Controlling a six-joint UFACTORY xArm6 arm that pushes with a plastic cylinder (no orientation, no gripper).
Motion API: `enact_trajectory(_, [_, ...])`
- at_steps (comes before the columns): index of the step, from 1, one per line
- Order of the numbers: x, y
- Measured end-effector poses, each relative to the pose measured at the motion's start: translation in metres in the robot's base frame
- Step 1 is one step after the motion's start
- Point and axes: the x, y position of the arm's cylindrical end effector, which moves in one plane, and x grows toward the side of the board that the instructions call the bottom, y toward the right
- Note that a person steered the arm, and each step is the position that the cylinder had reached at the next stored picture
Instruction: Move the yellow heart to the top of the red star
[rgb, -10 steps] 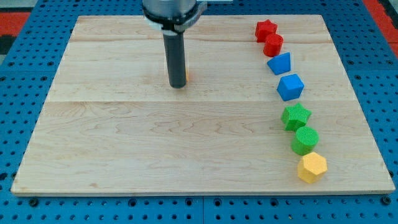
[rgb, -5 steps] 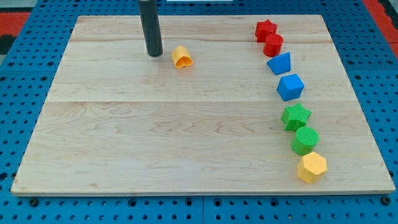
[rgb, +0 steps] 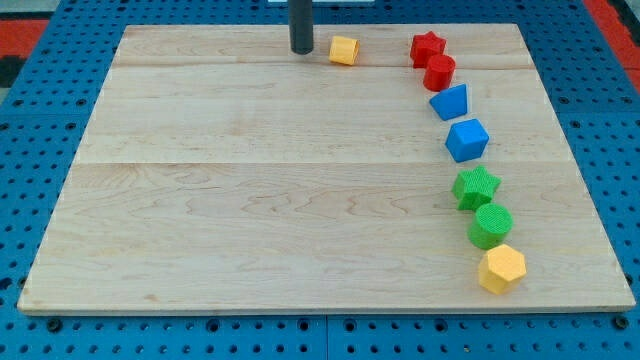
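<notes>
A pale wooden board (rgb: 300, 200) lies on a blue pegboard bench, and we work near its top edge. Our yellow heart (rgb: 344, 50) sits close to that edge, left of the red star (rgb: 427, 47), with a clear strip of bare wood between them. My tip (rgb: 301, 51) stands just beside the heart on the view's left, at much the same height in the view; whether it touches the heart we cannot tell, though a thin gap seems to show. So the heart lies to the view's right of my tip, and the star lies further right along nearly the same line. The heart's shape is too small to give a sure long axis.

We carry no jaws at all: the rod holds nothing and can only shove.

We judge that a plain rightward push would run the heart into the star's left side, not to its top, so the heart wants nudging up toward the board's edge as it goes. Room there is scant, and the heart could slip off my tip sideways.
</notes>
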Motion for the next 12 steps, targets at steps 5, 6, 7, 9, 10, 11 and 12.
enact_trajectory(5, [0.005,0.076])
enact_trajectory(6, [-0.006,0.072])
enact_trajectory(7, [-0.009,0.067])
enact_trajectory(9, [-0.015,0.077])
enact_trajectory(10, [-0.029,0.098])
enact_trajectory(11, [-0.038,0.106])
enact_trajectory(12, [-0.020,0.077])
